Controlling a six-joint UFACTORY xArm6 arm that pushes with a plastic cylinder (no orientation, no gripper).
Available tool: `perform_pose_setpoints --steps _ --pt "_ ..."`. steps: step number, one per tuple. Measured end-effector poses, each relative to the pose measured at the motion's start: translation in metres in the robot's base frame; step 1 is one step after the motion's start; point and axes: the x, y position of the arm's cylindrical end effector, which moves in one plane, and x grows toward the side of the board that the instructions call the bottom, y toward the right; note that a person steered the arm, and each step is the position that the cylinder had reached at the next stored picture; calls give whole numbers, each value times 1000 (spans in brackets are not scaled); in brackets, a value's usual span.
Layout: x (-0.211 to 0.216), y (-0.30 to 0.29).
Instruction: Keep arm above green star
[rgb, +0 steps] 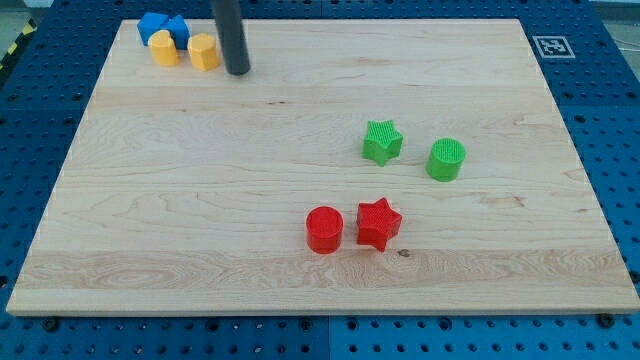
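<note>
board (200, 200): pale wood, smooth, matt | green star (381, 142): ribbed matt plastic | rod (231, 35): dark, matt

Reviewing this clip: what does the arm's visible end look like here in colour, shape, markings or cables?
Only my tip shows: a plain, straight rod, dark grey to black, round in section with a smooth matte surface. No markings, cables or sleeves are visible; the rest of the arm is out of frame.

my tip (238, 72): at the desk's (200, 220) top left, just right of a yellow block (204, 52).
top-left cluster: that block, another yellow block (164, 48) and two blue blocks (152, 25) (178, 27) crowd the corner.
path toward green star (382, 142): bare wood between.
green star's right: green cylinder (446, 159) near, narrow gap.
below: red cylinder (324, 229) and red star (379, 223) nearly touching.
</note>
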Motion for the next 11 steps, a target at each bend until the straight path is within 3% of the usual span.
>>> perform_pose_setpoints --steps 3,4,6,8,11 --pt "-22 -73" --pt "-21 -53" --pt "6 53" --pt "6 151" --pt "6 171"
